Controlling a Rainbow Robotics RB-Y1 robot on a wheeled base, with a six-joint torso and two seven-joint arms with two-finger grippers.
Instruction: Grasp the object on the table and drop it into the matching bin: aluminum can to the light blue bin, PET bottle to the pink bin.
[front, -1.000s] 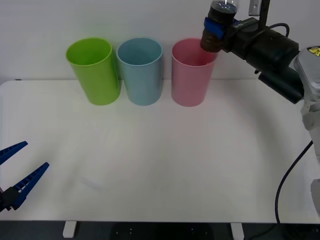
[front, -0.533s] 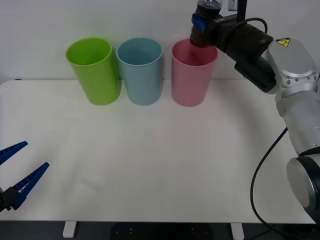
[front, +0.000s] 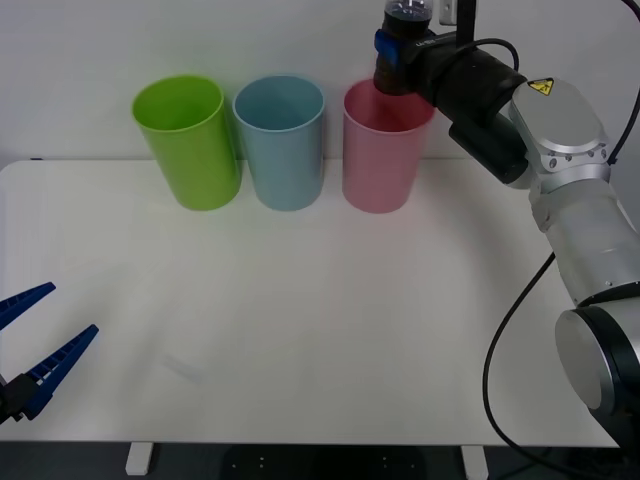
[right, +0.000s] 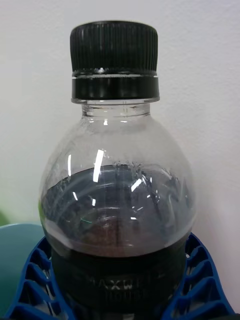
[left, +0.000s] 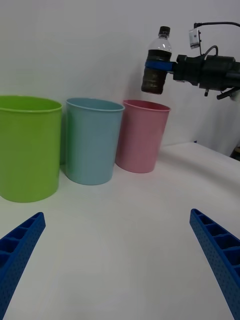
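We see the right gripper (front: 402, 62) raised above the far side of the desk (front: 300, 330), its blue fingers (right: 200, 280) closed around the lower body of the bottle (front: 408, 45). The bottle stands upright in that grip, its black cap (right: 114, 60) uppermost and its dark liquid filling roughly the lower half of the clear body. In the left wrist view the bottle (left: 157, 62) hangs in the air just over the rim of the pink bin (left: 142, 135), above the side of the opening nearer the right arm, with a gap between its base and the rim. In the front view the bottle's base overlaps the middle of the back part of the pink bin's (front: 383, 150) rim.

Three bins stand in a row along the far edge of the desk: a green bin (front: 188, 145) at the left, the blue bin (front: 282, 145) in the middle, and the pink bin at the right. The green and blue bins stand very close together, while the pink one sits slightly apart from the blue.

The left gripper (front: 32, 345) rests low at the near left corner of the desk, well apart from the bins. Its fingers (left: 215, 250) are spread wide and hold nothing.
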